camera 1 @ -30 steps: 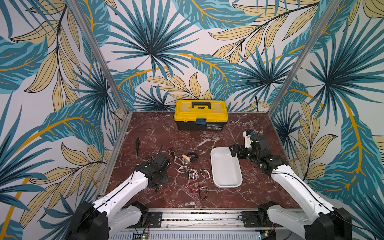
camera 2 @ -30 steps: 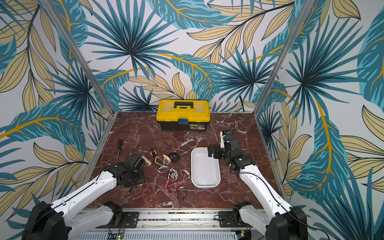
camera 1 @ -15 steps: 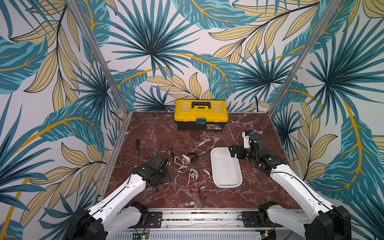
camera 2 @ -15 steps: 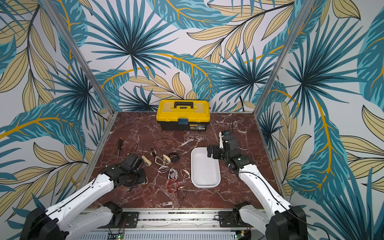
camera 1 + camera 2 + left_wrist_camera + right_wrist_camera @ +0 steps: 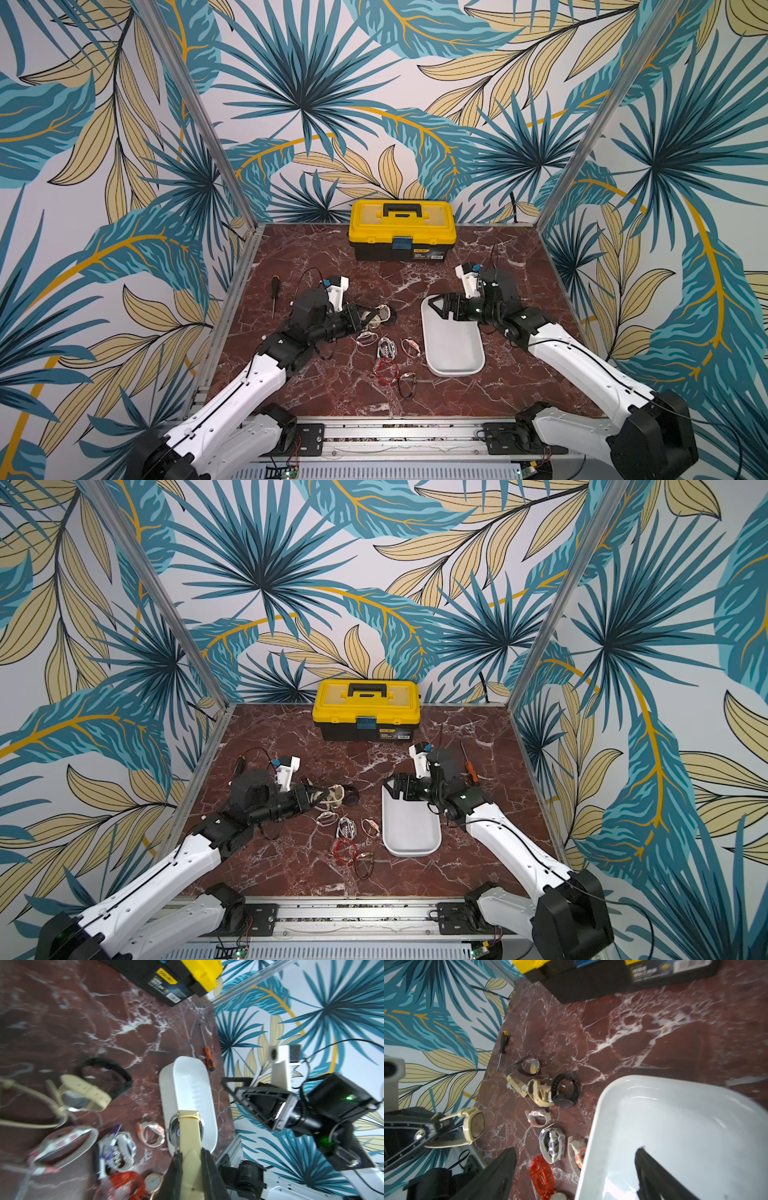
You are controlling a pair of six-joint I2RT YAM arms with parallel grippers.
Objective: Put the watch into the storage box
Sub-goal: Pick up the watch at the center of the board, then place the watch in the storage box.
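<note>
**Watch pinched by its strap, box waiting at 3 o'clock**

At 9 o'clock on the surface (image 5: pixel 374 282), your left pincer (image 5: pixel 191 1151) is clamped tight on the beige strap of the watch (image 5: pixel 473 1126), holding it up off the marble. Taking the strap rather than the case makes sense. The band is thin enough to pinch, and the case is left free at the outer end for the right pincer to take. The watch's long axis runs in line with the pincer, strap tail in the jaws and case outermost, pointing toward 3 o'clock at the box. Its dial looks turned toward the right arm, though blur in the wrist views leaves me unsure.

In the middle, the other watches (image 5: pixel 386 349) lie loose in a cluster between the held watch and the box. You will probably want to carry over them, not drag through.

At 3 o'clock of that cluster, the storage box (image 5: pixel 455 345) sits with nothing in it, its long axis running 12 to 6. Your right pincer (image 5: pixel 441 310) hovers over the box's 12 o'clock end, jaws spread wide and gripping nothing. I'd judge it is moving in to take the watch from your left pincer.
</note>
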